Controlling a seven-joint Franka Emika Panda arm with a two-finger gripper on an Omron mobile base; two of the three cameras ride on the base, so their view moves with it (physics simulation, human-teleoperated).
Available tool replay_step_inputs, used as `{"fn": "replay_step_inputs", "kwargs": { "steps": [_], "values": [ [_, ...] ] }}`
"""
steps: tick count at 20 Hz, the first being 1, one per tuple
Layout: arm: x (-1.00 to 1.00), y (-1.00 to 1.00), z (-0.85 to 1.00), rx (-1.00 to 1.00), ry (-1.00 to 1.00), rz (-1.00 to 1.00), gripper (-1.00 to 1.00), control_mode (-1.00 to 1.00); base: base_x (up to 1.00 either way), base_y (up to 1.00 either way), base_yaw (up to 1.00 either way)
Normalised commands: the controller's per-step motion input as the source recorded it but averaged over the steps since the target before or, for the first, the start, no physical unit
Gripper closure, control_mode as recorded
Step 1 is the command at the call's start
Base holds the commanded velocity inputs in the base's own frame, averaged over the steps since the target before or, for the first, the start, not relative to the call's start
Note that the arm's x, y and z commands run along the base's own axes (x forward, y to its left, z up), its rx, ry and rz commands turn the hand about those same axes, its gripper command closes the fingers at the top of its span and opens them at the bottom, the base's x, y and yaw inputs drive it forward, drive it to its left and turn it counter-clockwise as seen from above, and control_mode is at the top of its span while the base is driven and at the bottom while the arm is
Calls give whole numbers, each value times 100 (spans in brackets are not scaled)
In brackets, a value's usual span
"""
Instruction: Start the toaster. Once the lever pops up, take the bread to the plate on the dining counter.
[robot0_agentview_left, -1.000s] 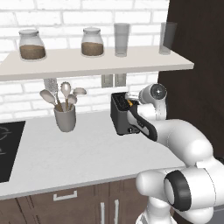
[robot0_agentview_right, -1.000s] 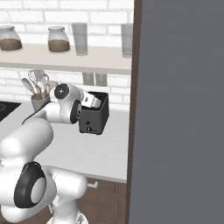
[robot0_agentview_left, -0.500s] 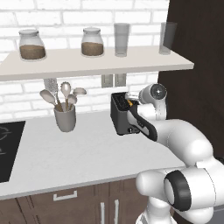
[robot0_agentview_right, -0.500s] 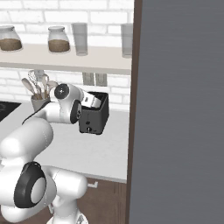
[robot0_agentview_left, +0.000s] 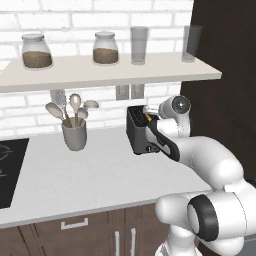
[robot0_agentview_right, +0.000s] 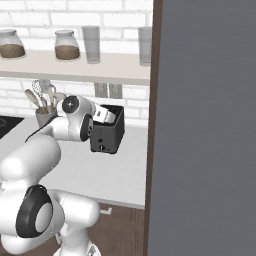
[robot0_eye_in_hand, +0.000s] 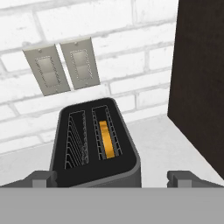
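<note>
On the grey worktop (robot0_agentview_left: 90, 180), the dark toaster (robot0_eye_in_hand: 94, 146) stands by the back edge, near the right-hand corner, the bread (robot0_eye_in_hand: 106, 139) sunk in its right slot; the gripper (robot0_eye_in_hand: 111, 178) hovers above, jaws spread wide, holding nothing.

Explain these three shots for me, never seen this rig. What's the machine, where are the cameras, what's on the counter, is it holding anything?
It is a rendered kitchen with a white robot arm on a driving base. Two cameras ride on the base, behind the arm to its left and right. The third sits on the hand and looks along the tool, whose two dark fingertips stand wide apart, holding nothing. On the light grey worktop stand a dark toaster and a grey utensil holder. The hand view looks down into the toaster's slots; the bread sits in the right one. Jars and glasses stand on the shelf above.
</note>
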Motion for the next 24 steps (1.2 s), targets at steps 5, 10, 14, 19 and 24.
{"fn": "replay_step_inputs", "kwargs": {
  "steps": [5,10,14,19,24],
  "values": [
    [0,0,0,0,0,0,-100,-100,0,0,0],
    [0,0,0,0,0,0,-100,-100,0,0,0],
    [0,0,0,0,0,0,-100,-100,0,0,0],
    [0,0,0,0,0,0,-100,-100,0,0,0],
    [0,0,0,0,0,0,-100,-100,0,0,0]
  ]
}}
